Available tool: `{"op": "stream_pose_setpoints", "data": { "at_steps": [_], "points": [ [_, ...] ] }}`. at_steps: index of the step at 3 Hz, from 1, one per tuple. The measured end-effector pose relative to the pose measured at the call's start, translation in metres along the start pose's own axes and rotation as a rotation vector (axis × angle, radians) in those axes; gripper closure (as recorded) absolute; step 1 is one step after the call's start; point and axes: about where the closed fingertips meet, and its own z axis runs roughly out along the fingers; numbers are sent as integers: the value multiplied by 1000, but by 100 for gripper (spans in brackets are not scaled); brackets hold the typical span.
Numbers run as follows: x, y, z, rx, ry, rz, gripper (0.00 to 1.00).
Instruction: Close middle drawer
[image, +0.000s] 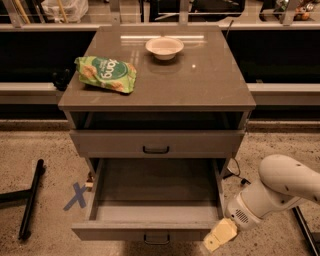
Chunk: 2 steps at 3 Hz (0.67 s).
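A high, near camera looks down at the cabinet (200, 82) front, gripper (220, 235) lower right.

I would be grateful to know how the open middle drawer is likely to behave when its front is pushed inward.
The middle drawer looks empty, so it will probably slide in lightly. It is a rigid box, so it should not flex. The claw sits by its front right corner; an off-centre push there might skew it slightly.
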Motion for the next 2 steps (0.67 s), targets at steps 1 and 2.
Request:
{"op": "stream_pose_setpoints", "data": {
  "at_steps": [1, 2],
  "points": [
    [22, -29, 27, 33, -10, 129, 0],
    [31, -41, 39, 44, -19, 185, 0]
  ]
}}
